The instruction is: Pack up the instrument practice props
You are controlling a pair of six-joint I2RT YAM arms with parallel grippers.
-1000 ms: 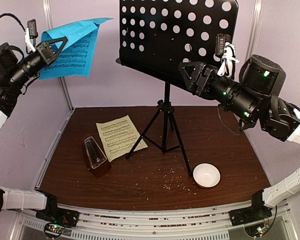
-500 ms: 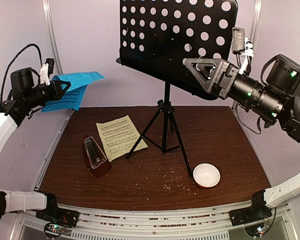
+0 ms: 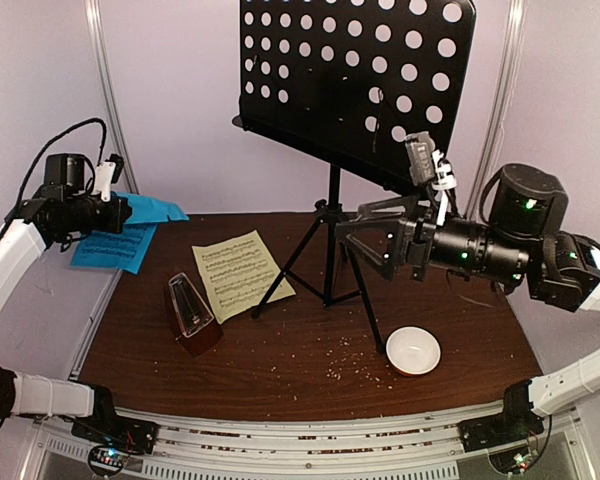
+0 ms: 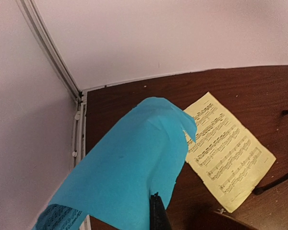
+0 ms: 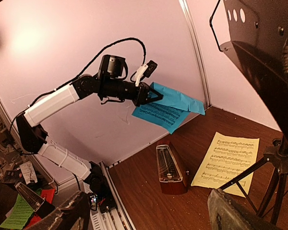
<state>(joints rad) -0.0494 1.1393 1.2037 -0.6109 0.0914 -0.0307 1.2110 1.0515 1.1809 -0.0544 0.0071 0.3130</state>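
My left gripper (image 3: 120,212) is shut on the bright blue music sheet (image 3: 128,232) and holds it above the table's back left corner. In the left wrist view the sheet (image 4: 125,177) drapes over my gripper (image 4: 155,199). The pale yellow sheet (image 3: 242,272) lies flat left of the black music stand (image 3: 355,80); it also shows in the left wrist view (image 4: 225,148). The brown metronome (image 3: 192,312) stands in front of the yellow sheet and shows in the right wrist view (image 5: 170,168). My right gripper (image 3: 354,238) is open and empty beside the stand's pole.
A small round white bowl (image 3: 412,350) sits at the front right, near a tripod leg (image 3: 365,300). Brown crumbs (image 3: 345,365) are scattered left of the bowl. A metal rail (image 3: 100,290) runs along the table's left edge.
My left arm has come down and back with the blue sheet, from high up to just above the table's corner. My right gripper has dropped from the stand's desk to pole height.
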